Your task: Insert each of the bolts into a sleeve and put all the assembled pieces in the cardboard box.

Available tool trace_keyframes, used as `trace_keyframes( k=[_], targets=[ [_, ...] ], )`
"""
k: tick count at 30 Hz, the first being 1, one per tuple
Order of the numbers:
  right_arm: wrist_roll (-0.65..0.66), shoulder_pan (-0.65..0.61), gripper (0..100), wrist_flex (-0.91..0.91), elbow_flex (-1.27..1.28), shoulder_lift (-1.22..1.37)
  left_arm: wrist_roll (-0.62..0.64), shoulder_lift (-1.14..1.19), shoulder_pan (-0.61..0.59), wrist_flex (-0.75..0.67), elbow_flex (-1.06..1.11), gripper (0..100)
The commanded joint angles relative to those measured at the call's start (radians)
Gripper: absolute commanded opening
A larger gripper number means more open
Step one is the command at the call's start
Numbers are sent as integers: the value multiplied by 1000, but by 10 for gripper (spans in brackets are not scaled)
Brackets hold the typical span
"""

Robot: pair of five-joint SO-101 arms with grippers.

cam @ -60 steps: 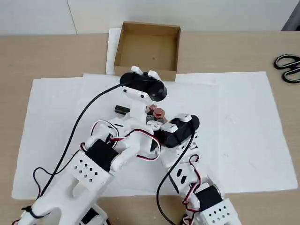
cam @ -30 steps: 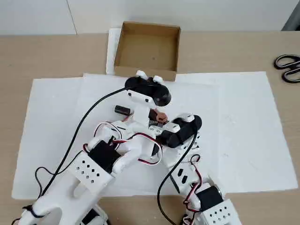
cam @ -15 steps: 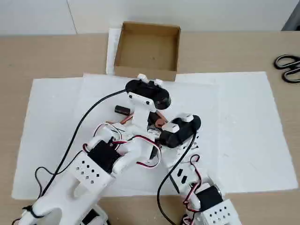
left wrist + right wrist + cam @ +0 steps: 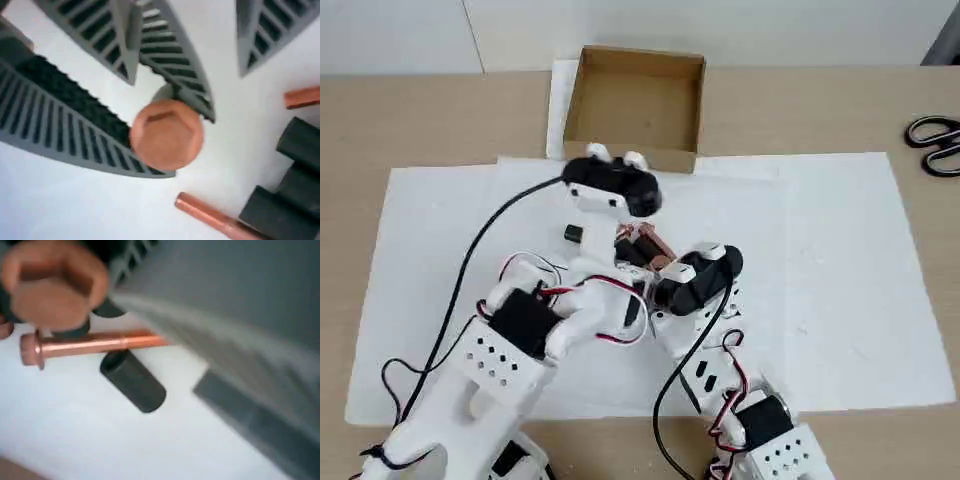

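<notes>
Bolt pinched head-up over the spare parts

The right hand [image 4: 190, 145] was closed narrowly on a copper bolt [image 4: 166, 134]. Two ribbed grey fingers [image 4: 75, 125] pressed its sides just under the head, so the flat hexagon top faced the wrist camera. Held that way the shank most likely pointed down at the paper, which is the pose needed to drop it into a sleeve. Whether a sleeve already sat on it could not be told.

The left hand [image 4: 660, 268] sat just beside the right one, over the white paper [image 4: 840, 260] in the middle of the desk [image 4: 420, 120]. It looked placed to steady or feed a part, and it was open and empty.

Close around the held bolt lay the stock: loose bolts [image 4: 215, 220] on their sides and black sleeves [image 4: 285, 200] bunched together, with another sleeve and bolt side by side in the right wrist view. Keeping them near both hands meant short reaches.

The cardboard box [image 4: 574, 100] stood open at the middle of the desk's far edge, well apart from the parts, with no finished piece seen in it. The job looked early, with fitting to come before any carrying
</notes>
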Motion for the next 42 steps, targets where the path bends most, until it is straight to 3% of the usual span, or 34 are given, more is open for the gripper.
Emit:
trace_keyframes(
  k=[1,16,20,24,29,32,37,42],
  targets=[
    [0,8,4,-1,-9,-7,-11,-28,-37,3,-50,130],
    [0,15,4,7,-9,-7,-11,-28,-258,32,-53,130],
    [-3,105,4,12,-38,-7,-11,-26,-319,114,-84,131],
    [-3,196,4,117,-138,4,-17,-26,-405,189,-116,133],
    [3,314,4,343,-348,5,-175,-26,-582,278,-177,133],
    [52,352,3,406,-480,27,-203,-26,-689,330,-220,133],
    [95,357,3,414,-689,239,-218,-26,-833,376,-225,133],
    [92,357,3,346,-974,628,-390,-26,-864,396,-223,131]
  ],
)
